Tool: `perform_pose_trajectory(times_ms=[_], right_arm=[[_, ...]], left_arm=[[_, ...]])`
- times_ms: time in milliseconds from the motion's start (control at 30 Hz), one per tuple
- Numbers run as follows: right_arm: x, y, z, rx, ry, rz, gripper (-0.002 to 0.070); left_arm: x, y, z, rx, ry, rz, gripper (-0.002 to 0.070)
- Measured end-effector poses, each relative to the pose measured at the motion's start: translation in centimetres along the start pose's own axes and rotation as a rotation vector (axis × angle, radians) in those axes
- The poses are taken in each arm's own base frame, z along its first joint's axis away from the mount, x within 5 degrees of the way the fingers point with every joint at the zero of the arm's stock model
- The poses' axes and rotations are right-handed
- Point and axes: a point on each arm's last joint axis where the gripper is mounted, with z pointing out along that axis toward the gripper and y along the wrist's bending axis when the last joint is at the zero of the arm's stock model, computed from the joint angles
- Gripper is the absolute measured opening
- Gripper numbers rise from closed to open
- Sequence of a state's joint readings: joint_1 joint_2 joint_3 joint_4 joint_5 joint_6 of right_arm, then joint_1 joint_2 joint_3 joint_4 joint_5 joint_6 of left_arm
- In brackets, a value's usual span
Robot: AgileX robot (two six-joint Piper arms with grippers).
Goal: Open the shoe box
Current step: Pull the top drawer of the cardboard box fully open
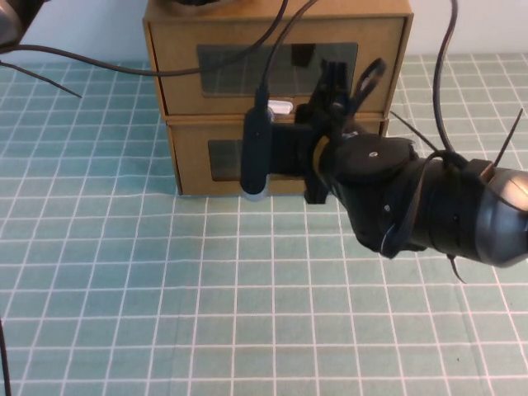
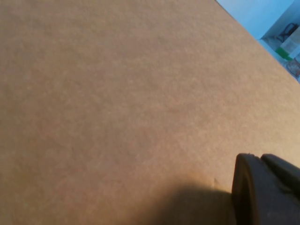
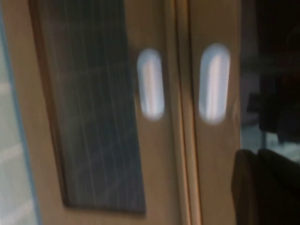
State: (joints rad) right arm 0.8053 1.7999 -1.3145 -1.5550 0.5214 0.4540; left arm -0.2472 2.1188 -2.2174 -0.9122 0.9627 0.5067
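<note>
Teal grid mat (image 1: 124, 272) | right gripper (image 1: 330, 82) fingers closed at shoe box (image 1: 177, 74) front | left gripper (image 2: 265, 192) by cardboard (image 2: 117, 93), state unclear

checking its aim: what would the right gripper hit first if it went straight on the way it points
Probably the upper shoe box front beside its window, just ahead of the shut right gripper; depth is unclear. Left gripper sits close over cardboard.

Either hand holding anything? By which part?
Nothing visibly held. Right hand shut, at the shoe boxes' front near the white tabs; left hand close over cardboard.
</note>
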Motion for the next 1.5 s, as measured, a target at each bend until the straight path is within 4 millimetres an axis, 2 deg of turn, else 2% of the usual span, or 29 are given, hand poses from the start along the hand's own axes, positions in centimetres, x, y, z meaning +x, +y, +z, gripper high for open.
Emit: perform_pose_trajectory(times_ms=[100,167,367,433,633,1033,1367,1500], right_arm=[[-1.0,0.3,0.2,-0.006,-0.080,-0.003,-0.0009],[-1.3,0.6,0.6,-0.012,-0.094,0.001,0.0018],[-1.2,1.3,2.3,0.011,-0.027,0.078,0.0263],[-1.3,1.7,2.8,0.007,-0.020,0.077,0.0300],[-1.2,2.9,3.9,-0.006,0.007,0.067,0.0288],[-2.0,1.0,4.0,0.057,0.005,0.103,0.0279],[-2.0,2.4,5.0,0.027,0.009,0.083,0.0272],[-2.1,2.4,5.3,0.036,0.011,0.083,0.0272]], left_arm=[[0.1,0.0,0.0,0.011,0.005,-0.002,-0.0004],[0.1,0.1,0.0,0.016,0.008,0.000,-0.0004],[0.1,0.1,-0.1,0.024,0.011,-0.003,-0.0004],[0.1,0.1,-0.1,0.024,0.011,-0.003,-0.0004],[0.1,0.0,-0.1,0.025,0.011,-0.004,-0.0004],[0.1,0.0,-0.1,0.028,0.012,-0.003,-0.0004],[0.2,0.0,-0.1,0.032,0.017,-0.004,-0.0004],[0.2,-0.1,-0.1,0.035,0.021,0.000,-0.0004]])
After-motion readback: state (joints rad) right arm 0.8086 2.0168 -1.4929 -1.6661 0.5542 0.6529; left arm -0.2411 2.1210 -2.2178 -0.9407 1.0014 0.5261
